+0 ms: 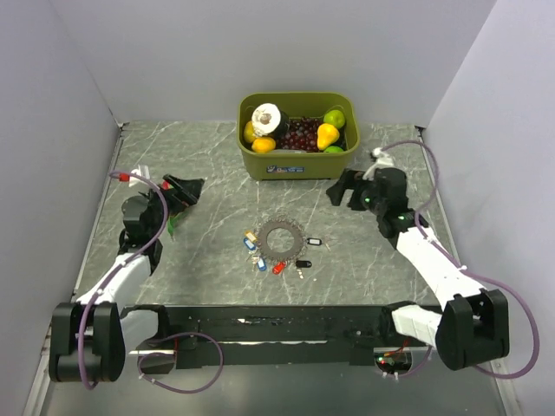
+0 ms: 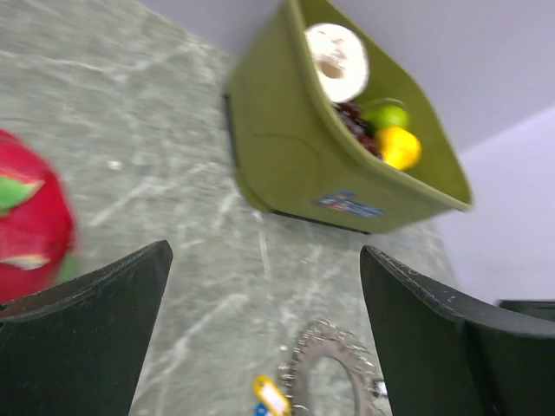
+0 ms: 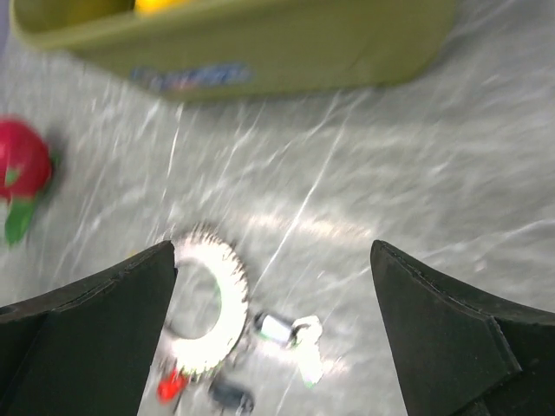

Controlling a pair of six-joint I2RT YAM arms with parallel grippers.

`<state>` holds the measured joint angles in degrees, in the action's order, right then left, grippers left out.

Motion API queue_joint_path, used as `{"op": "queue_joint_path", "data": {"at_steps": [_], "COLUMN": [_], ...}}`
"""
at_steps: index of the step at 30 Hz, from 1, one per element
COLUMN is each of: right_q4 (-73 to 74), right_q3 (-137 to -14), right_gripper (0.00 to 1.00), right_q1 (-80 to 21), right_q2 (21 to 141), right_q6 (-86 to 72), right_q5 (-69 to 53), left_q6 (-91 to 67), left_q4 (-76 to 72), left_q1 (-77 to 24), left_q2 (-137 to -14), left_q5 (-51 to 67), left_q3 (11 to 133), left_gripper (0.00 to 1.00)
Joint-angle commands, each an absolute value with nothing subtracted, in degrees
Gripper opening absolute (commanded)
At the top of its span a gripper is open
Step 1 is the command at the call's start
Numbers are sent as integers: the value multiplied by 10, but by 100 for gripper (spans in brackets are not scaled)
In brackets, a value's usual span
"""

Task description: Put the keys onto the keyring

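Observation:
The keyring lies flat on the table's middle, a grey ring with a toothed rim. Several small keys lie around it: orange, blue, red, black and white-tagged. My left gripper is open and empty, at the left, apart from the ring. My right gripper is open and empty, right of the ring. The left wrist view shows the ring and the orange key. The right wrist view shows the ring, white-tagged key, red key and black key.
A green bin with fruit and a paper roll stands at the back centre; it also shows in the left wrist view and the right wrist view. A red dragon fruit lies by the left gripper. Walls enclose three sides.

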<state>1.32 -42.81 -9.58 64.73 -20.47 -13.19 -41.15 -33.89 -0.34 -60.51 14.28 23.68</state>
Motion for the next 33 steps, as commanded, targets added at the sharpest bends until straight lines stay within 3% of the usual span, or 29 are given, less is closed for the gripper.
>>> {"op": "queue_joint_path", "data": {"at_steps": [1,8,12,15,19,23,27,33], "right_q4": [64,85,86,87,80,76,68,74], "right_q3": [-482,-495,-475,-463,-435,-410,-405,-424], "right_gripper": [100,100,98,86,63,43,38,42], "right_q1": [-184,-233,-236,-238,-243,-243,-243,-245], "right_q2": [675,750,775,793,802,807,806,818], "right_q6": [-191,-208,-211,-214,-212,-208,-208,-201], "right_q5": [-113,-102,-112,-133,-148,-165,-178,-184], "left_q6": [-454,-350,-349,-360,-378,-375,-381,-398], "left_q4": [-390,-198,-164,-165,-161,-146,-145,-142], "left_q1": [-25,-193,-278,-306,-343,-370,-384,-386], "left_q2": [-647,-762,-843,-902,-962,-996,-1019,-1035], "left_q5": [215,119,110,117,114,97,95,73], "left_q3": [271,424,495,510,515,520,512,480], "left_gripper": [96,96,99,88,76,52,45,44]}}
